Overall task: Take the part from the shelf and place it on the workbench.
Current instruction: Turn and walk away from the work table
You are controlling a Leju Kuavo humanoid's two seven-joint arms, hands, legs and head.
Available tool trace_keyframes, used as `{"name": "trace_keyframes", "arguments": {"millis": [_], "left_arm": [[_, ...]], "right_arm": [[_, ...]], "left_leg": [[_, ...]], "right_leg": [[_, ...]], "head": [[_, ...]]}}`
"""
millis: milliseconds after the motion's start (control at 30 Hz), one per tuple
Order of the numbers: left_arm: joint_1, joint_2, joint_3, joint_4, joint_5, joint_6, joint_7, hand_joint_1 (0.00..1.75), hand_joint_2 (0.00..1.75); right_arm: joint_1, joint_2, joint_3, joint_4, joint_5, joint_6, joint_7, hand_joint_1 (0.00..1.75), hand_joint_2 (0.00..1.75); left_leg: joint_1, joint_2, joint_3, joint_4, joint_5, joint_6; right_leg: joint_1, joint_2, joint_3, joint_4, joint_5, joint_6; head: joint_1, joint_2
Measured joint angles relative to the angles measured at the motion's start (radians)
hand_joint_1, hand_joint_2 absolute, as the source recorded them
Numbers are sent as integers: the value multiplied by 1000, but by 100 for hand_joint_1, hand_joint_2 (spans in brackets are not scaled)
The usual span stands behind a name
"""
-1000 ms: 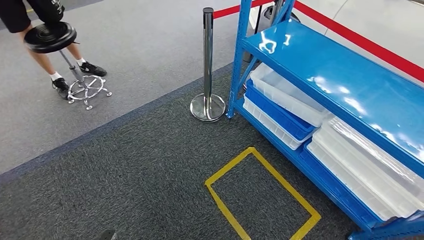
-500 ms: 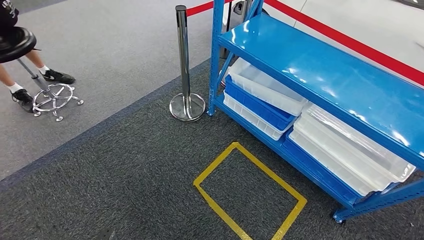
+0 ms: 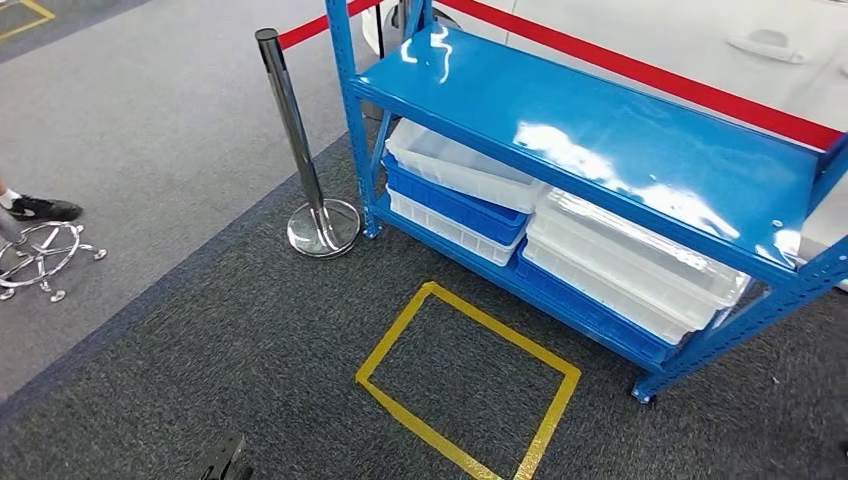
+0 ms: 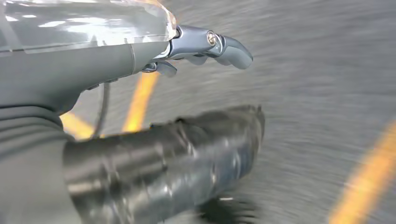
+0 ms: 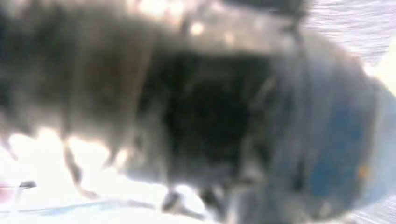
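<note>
The view has swung since a second ago, so the robot now faces the blue shelf (image 3: pixel 600 130) more squarely: an approach. Nearest, the yellow floor square (image 3: pixel 467 395) lies before it. Left hand (image 4: pixel 205 44) fingers extended, holding nothing; right hand too blurred to tell. No part identifiable among the trays (image 3: pixel 620 270).

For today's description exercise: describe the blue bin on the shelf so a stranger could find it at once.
Start at the blue shelf beside the chrome post. On its lower level, nearest that post, is a stack of three bins; the blue bin is the middle one, the others being white or clear.
</note>
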Motion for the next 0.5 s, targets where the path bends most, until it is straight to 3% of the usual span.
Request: {"name": "trace_keyframes", "arguments": {"millis": [67, 133, 200, 267, 300, 367, 400, 433, 467, 500], "left_arm": [[-29, -16, -31, -65, 43, -57, -54, 0, 0], [-38, -39, -97, -186, 142, -121, -47, 0, 0], [-35, -53, -199, -310, 279, -142, 9, 0, 0], [-36, -51, -305, -366, 410, -117, 60, 0, 0], [-38, -45, -349, -365, 462, -99, 69, 0, 0], [-36, -29, -419, -331, 530, -68, 58, 0, 0], [-32, -19, -444, -309, 547, -57, 49, 0, 44], [-26, -10, -464, -287, 557, -48, 45, 0, 87], [-21, -1, -478, -265, 565, -38, 51, 0, 131], [-17, 7, -488, -241, 572, -24, 67, 0, 175]], "right_arm": [[-23, 8, 49, -58, 12, 11, -57, 0, 0], [-33, 28, 114, -166, -16, 31, -46, 0, 0], [-36, 43, 194, -274, -81, 41, 13, 0, 0], [-40, 40, 268, -307, -154, 20, 64, 0, 0], [-42, 36, 296, -291, -184, 3, 75, 0, 0], [-47, 25, 331, -234, -222, -30, 71, 0, 0], [-46, 19, 343, -208, -231, -41, 68, 0, 0], [-45, 13, 352, -184, -238, -49, 69, 0, 0], [-42, 8, 358, -163, -245, -54, 79, 0, 0], [-39, 2, 362, -142, -255, -59, 97, 0, 0]], "left_leg": [[1, -10, 16, -68, 72, 0], [5, -53, 58, -187, 135, 2], [6, -83, 76, -240, 145, 6], [4, -66, 78, -250, 148, 16], [4, -55, 82, -258, 152, 24], [6, -32, 91, -275, 159, 38], [5, -21, 94, -278, 159, 42], [3, -8, 94, -279, 157, 44], [2, 5, 94, -278, 155, 43], [1, 19, 96, -278, 151, 43]], "right_leg": [[-1, 28, -1, 10, -3, 3], [-2, 54, -9, 28, -9, 11], [-3, 79, -26, 39, -10, 24], [-6, 98, -35, 36, -4, 37], [-6, 85, -36, 38, -6, 43], [-4, 26, -61, 92, -40, 52], [-5, -9, -91, 150, -70, 57], [-6, -27, -127, 216, -99, 61], [-8, -34, -159, 272, -117, 64], [-10, -37, -177, 298, -116, 65]], "head": [[0, 0], [1, 0], [1, 0], [0, 0], [1, 0], [4, 0], [6, 0], [6, 0], [6, 0], [6, 0]]}}
